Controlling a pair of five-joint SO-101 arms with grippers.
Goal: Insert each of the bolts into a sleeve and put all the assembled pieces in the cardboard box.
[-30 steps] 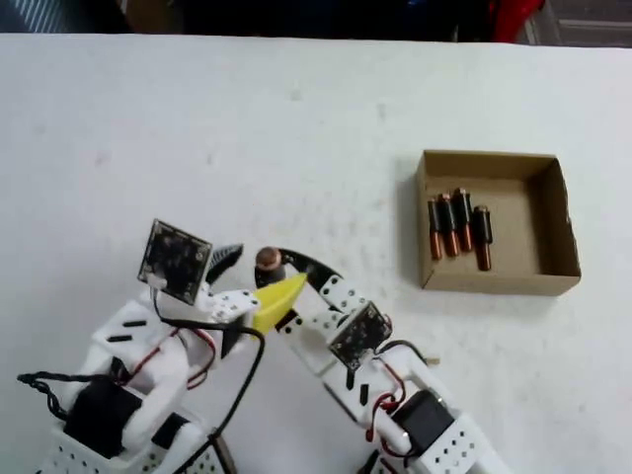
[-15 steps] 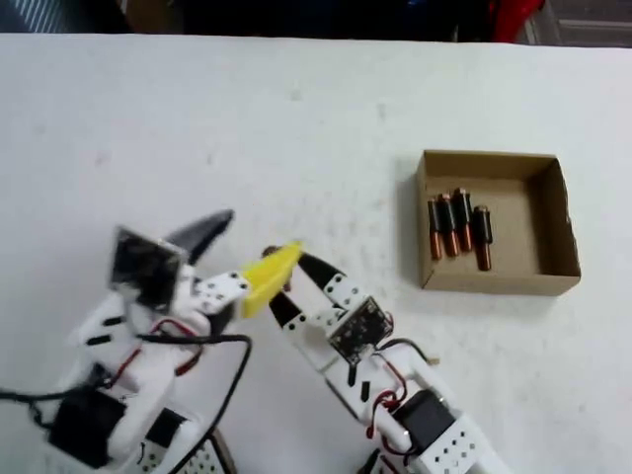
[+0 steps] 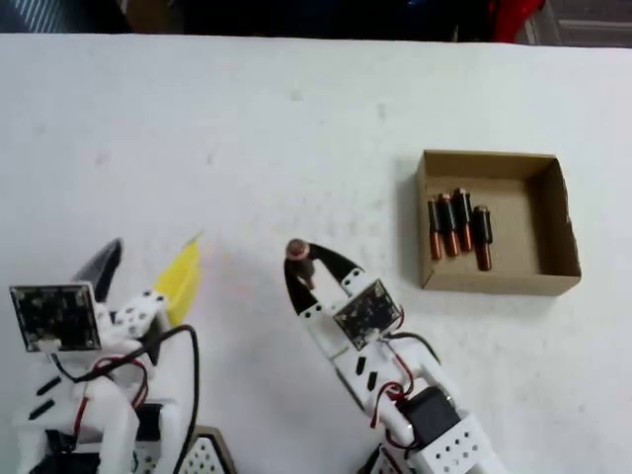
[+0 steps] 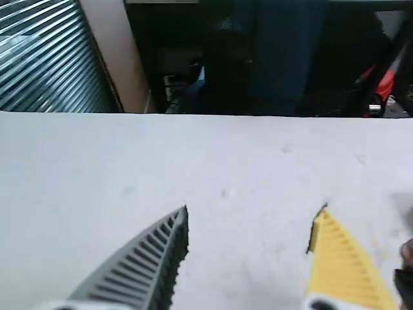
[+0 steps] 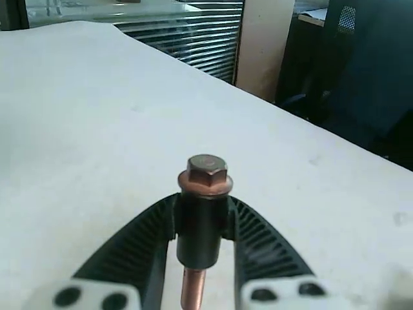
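As sleeved bolt (image 5: 205, 194) is being clamped by right end effector (image 5: 201, 223) (left end effector (image 4: 251, 213) gaping), level carriage to cardboard box (image 3: 494, 283) is being advised.

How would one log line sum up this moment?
left claw: open, empty | right claw: shut on sleeved bolt | cardboard box: four assembled pieces inside

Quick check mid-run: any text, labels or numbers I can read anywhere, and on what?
No readable text.
On the cardboard box: no print visible.
On the sleeved bolt in the right claw: any head stamp too blurred.
On the camera boards: markings too small to read.
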